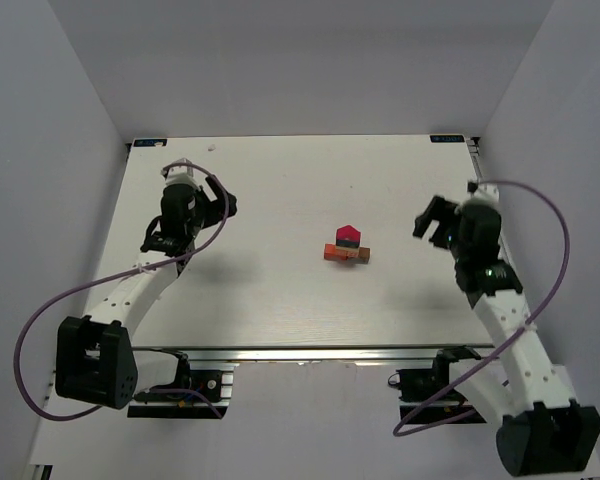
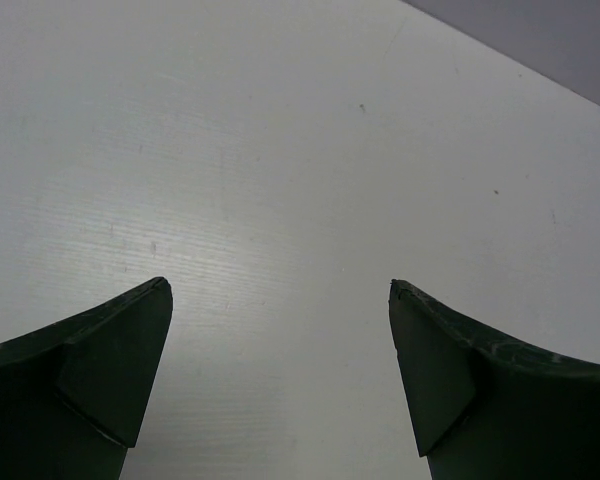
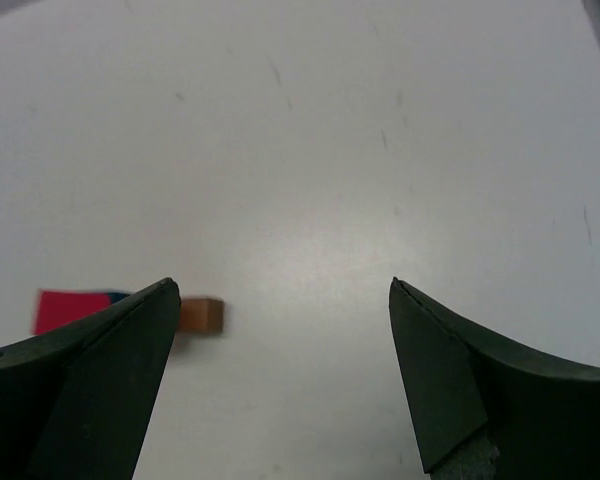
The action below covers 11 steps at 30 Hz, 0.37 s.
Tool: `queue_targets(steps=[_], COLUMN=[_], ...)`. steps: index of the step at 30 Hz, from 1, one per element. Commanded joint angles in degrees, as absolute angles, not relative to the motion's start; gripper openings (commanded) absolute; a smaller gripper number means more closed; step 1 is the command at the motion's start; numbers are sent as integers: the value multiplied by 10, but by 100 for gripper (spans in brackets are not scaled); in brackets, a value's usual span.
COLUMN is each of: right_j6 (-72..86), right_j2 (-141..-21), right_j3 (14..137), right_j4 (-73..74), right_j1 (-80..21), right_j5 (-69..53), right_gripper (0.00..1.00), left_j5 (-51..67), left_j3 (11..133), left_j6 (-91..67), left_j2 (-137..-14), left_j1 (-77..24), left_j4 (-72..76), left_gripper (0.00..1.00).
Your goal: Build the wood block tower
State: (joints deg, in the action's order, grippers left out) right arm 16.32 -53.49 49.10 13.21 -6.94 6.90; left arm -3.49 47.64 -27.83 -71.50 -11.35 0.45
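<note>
The block tower [image 1: 346, 246] stands on the white table [image 1: 280, 300], a little right of the middle. It is low: a red block [image 1: 349, 234] sits on top, a dark blue piece shows just under it, and orange and brown bars lie across the bottom.

The right gripper [image 1: 430, 226] hangs over the table with its fingers spread wide, pinching nothing. Seen from above, the tower lies at about 9 o'clock from it, near but clearly apart. In the right wrist view the tower sits low at about 9 o'clock of the gripper [image 3: 285, 290]. The red block [image 3: 66, 311] and a brown block [image 3: 201, 315] show beside the finger [image 3: 100, 370] on that side, which hides part of the tower.

The left gripper [image 1: 162, 242] is also spread wide and holds nothing. The tower lies at 3 o'clock from it, well apart. In its own view only bare table [image 2: 280, 150] lies between and beyond the fingers [image 2: 110, 360].
</note>
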Motion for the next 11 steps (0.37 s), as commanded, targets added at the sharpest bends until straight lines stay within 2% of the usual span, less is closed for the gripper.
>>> queue_targets(steps=[1,3,6,11], right_j6=[290,314,319,309], right_j2=[-421,-362,-329,-329], right_j3=[369,335,363,361], right_j4=[103,98,128,127], right_j1=[-73,-74,-73,-74], right_j5=[183,218,235,250], right_gripper=[89,89,89,89], left_j5=[-64,-76,-109,-120], left_j3=[439,425,429,410], left_j6=[-315,-317,-319,-316], left_j2=[-692,-684,-665,-606], left_j1=[-110,-110,-109,-109], left_j4=[-12,-29,-72,-56], left_gripper=[98,98,98,98])
